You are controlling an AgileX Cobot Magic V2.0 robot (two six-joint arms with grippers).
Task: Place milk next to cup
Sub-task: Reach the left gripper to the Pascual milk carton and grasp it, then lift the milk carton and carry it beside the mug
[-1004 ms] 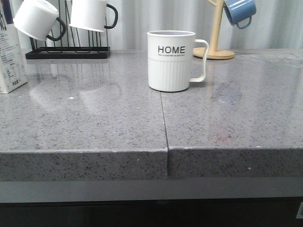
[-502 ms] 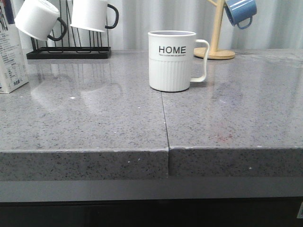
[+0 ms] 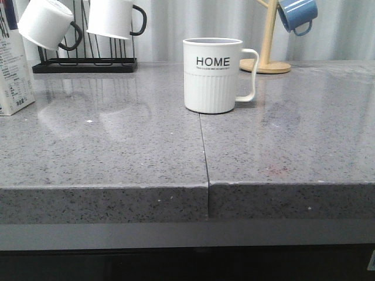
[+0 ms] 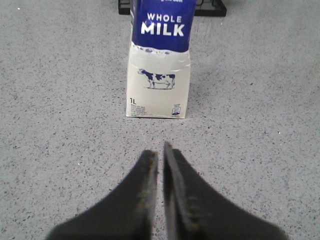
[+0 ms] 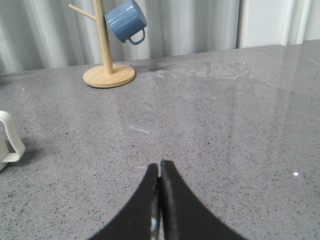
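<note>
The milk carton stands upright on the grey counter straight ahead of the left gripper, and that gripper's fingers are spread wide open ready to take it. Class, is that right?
Not quite. The milk carton does stand upright on the counter ahead of the left gripper, but the fingers are shut, pressed nearly together with only a thin slit between them. The left wrist view shows this.

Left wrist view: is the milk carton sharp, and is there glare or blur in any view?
Left wrist view: milk print sharp, left gripper fingers soft. Front view: countertop mirrors the hanging mugs; cup crisp. Right wrist view: right gripper blurred, faint sheen.
</note>
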